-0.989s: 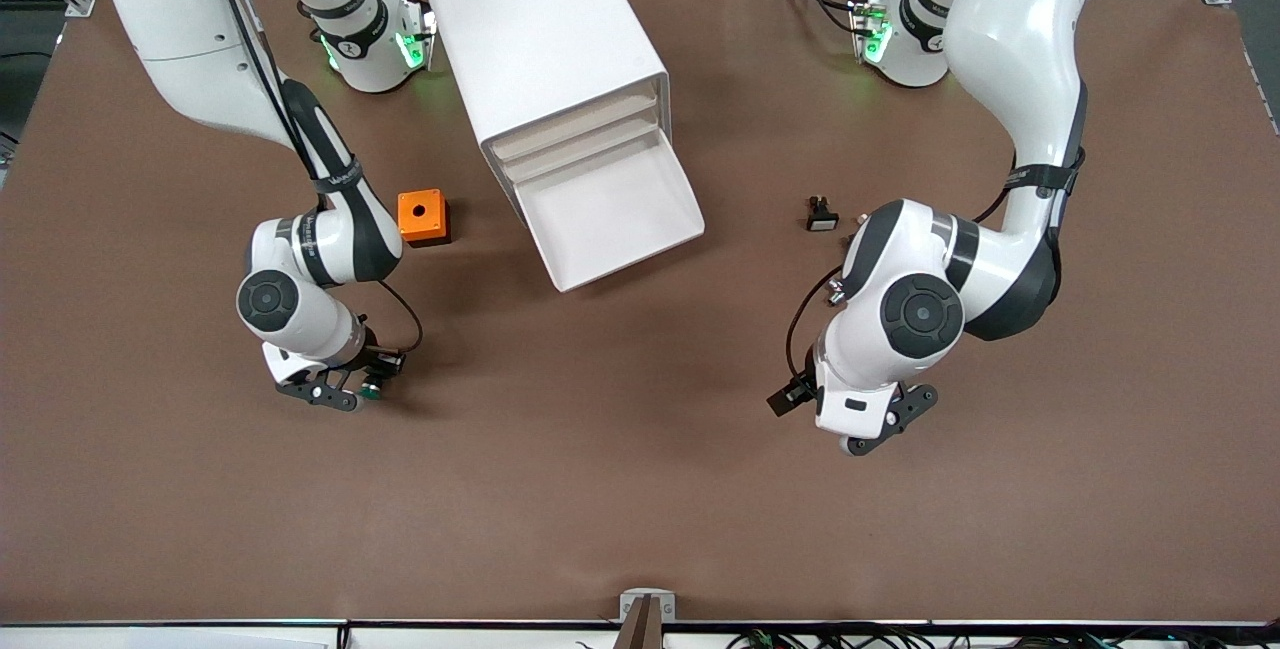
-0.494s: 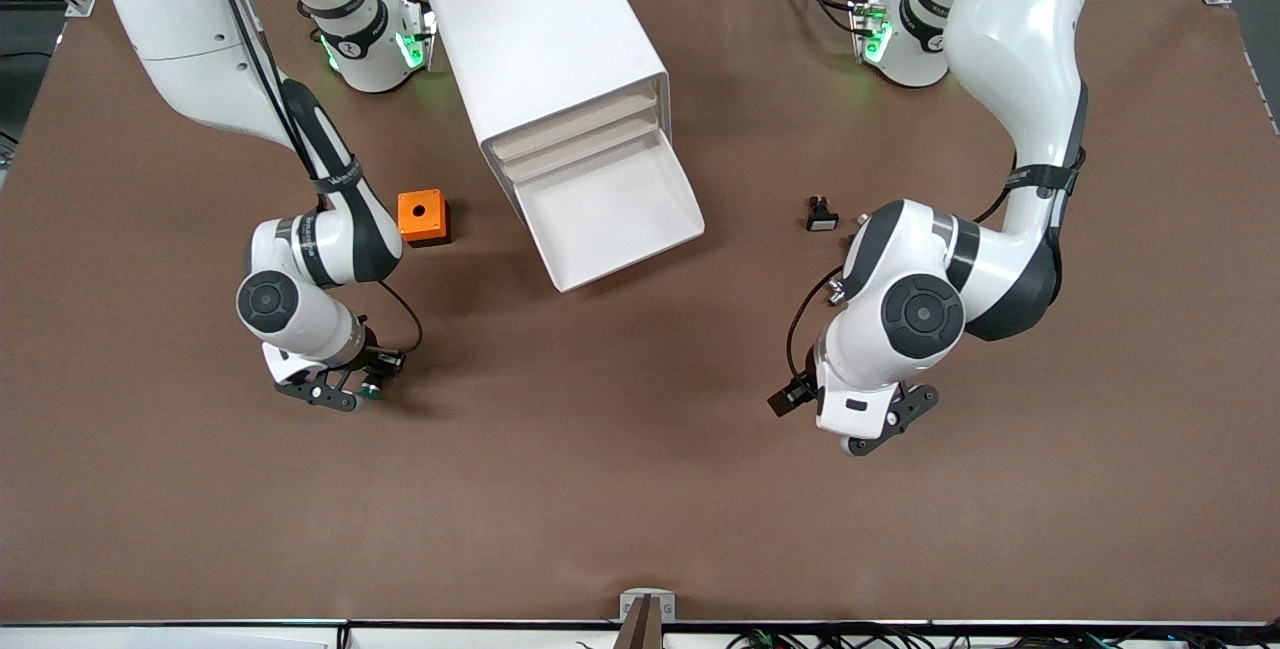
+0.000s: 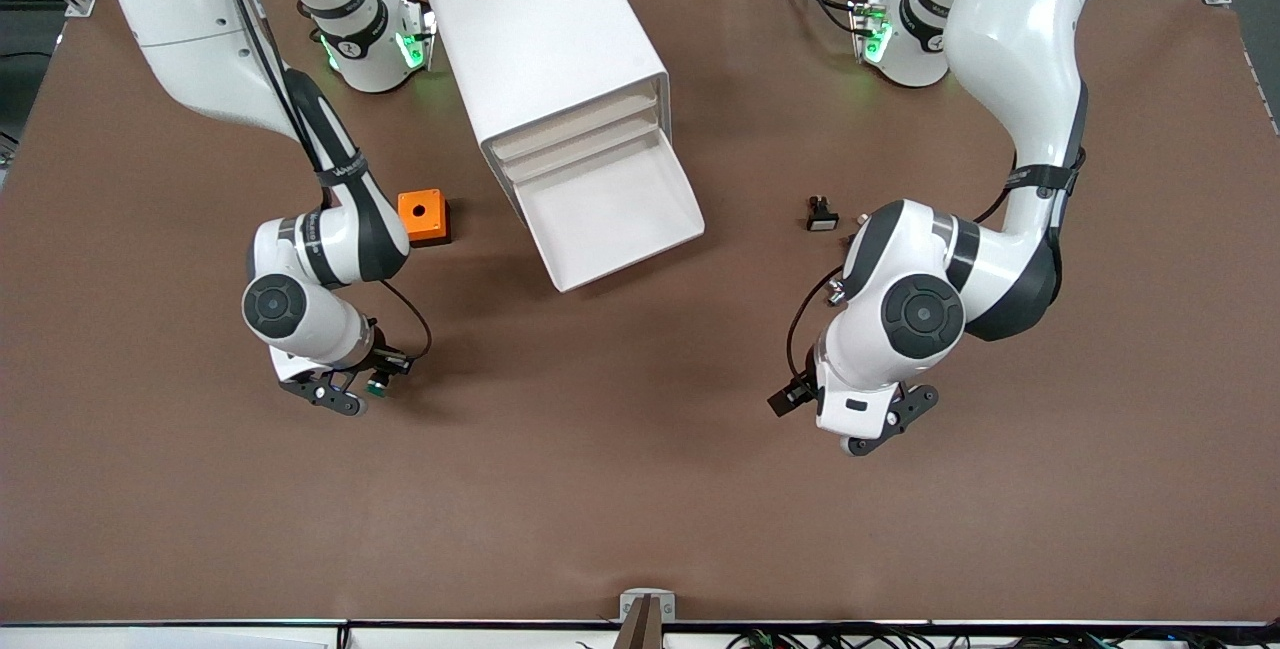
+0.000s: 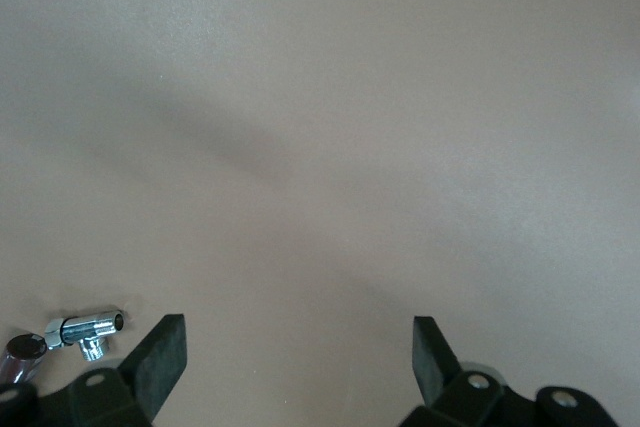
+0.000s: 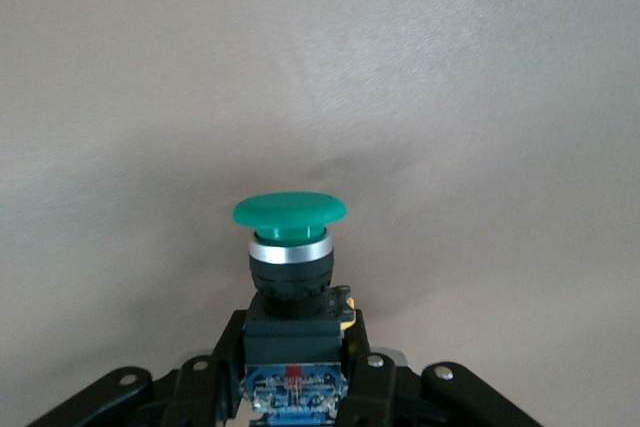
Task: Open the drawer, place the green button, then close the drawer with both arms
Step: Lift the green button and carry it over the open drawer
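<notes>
Right tool (image 3: 352, 396) clamped on button (image 5: 290, 212)

**Arm and gripper pose**

Right arm (image 3: 300, 179) reaches down from its base, elbow bent, wrist low over the table toward its own end. Right gripper (image 3: 345, 394) is clamped on the button (image 5: 289, 247), gripping the black body with the green cap sticking out past the fingertips. Left arm (image 3: 1010, 129) is folded at the elbow and waits, wrist pointing down. Left gripper (image 4: 298, 352) hangs over bare table, fingers (image 4: 160, 359) spread wide, nothing between them.
</notes>
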### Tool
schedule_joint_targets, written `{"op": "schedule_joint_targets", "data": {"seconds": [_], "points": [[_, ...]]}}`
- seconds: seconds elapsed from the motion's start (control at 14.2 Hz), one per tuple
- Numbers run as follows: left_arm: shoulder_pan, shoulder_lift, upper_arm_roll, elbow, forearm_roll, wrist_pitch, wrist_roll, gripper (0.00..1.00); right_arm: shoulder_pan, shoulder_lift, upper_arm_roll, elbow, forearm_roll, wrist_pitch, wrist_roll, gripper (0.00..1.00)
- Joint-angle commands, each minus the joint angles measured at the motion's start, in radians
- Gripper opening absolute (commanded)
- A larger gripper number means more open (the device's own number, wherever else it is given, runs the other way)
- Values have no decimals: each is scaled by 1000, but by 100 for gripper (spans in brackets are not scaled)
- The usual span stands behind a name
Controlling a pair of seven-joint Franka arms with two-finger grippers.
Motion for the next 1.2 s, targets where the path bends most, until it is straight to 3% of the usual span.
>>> {"op": "schedule_joint_targets", "data": {"seconds": [0.0,0.14,0.49,1.13], "points": [[3,-20,-6,-23,24,10,3,99,45,-70,1,-18,-1,-42,103,0],[3,-20,-6,-23,24,10,3,99,74,-106,3,-27,13,-67,146,0],[3,-20,-6,-23,24,10,3,99,128,-218,1,-43,140,-182,195,0],[3,-20,-6,-23,24,8,3,99,350,-280,1,-47,143,-226,606,0]]}}
